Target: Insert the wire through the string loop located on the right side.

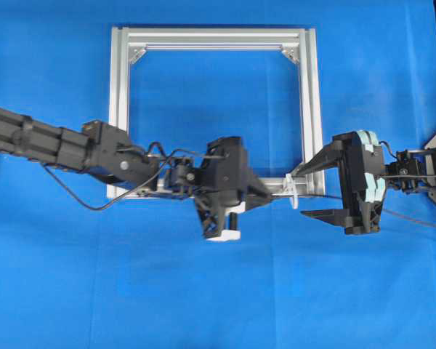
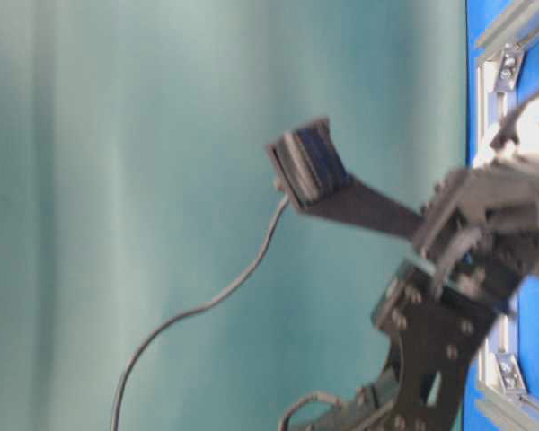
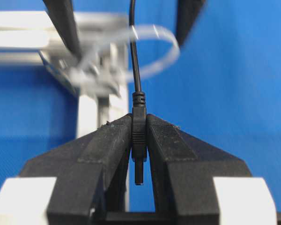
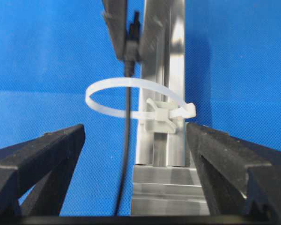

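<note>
On the blue cloth (image 1: 218, 305), the left hand (image 3: 139, 140) grips the wire (image 4: 127, 154) threaded through the string loop (image 4: 131, 101); right hand (image 4: 136, 140) released.

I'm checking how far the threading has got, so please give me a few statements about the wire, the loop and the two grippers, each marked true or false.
1. The left gripper is shut on the plug end of the wire. True.
2. The right gripper is clamped on the wire. False: its jaws stand wide apart, with the wire running free between them.
3. The wire passes through the string loop. True: in the right wrist view it runs down through the ring.
4. The string loop lies loose on the blue cloth. False: it is fixed to the silver frame, at its lower right corner.
5. The wire is white. False: it is black.
</note>
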Controlling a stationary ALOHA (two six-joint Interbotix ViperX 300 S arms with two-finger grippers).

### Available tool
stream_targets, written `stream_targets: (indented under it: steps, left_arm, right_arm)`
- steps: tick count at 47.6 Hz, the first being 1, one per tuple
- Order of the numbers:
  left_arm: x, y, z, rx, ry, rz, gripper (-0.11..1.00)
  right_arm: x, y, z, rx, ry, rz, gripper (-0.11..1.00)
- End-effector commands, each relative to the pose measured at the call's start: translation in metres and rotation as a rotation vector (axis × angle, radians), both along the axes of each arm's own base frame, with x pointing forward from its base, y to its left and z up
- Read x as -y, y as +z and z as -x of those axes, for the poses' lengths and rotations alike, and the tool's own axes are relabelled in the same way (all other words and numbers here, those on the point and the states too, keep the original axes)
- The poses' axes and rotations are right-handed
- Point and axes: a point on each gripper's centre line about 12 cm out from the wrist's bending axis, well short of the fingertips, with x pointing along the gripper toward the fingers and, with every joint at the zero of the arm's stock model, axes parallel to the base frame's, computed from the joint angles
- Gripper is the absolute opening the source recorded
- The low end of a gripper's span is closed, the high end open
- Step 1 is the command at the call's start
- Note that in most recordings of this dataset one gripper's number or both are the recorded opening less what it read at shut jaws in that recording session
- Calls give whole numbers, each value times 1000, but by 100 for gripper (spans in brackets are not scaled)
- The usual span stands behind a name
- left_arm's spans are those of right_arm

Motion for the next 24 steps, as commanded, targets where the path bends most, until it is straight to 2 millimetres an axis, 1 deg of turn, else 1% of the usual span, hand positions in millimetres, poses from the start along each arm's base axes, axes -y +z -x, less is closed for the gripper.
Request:
stream_targets:
  steps: [1,7,13,24]
  left_arm:
    - [-1,27,7,54,0,3,8]
    - [-1,30,25,51,-3,3,8]
    - [-3,35,50,43,-3,3,8]
    - [-10,32,106,24,7,12,8]
  right_arm:
    - [-1,9,-6,35,4,-4,94]
    - [-1,9,-6,37,3,-4,94]
    - [-2,10,-6,38,4,-4,94]
    - [-2,11,-8,35,3,-6,94]
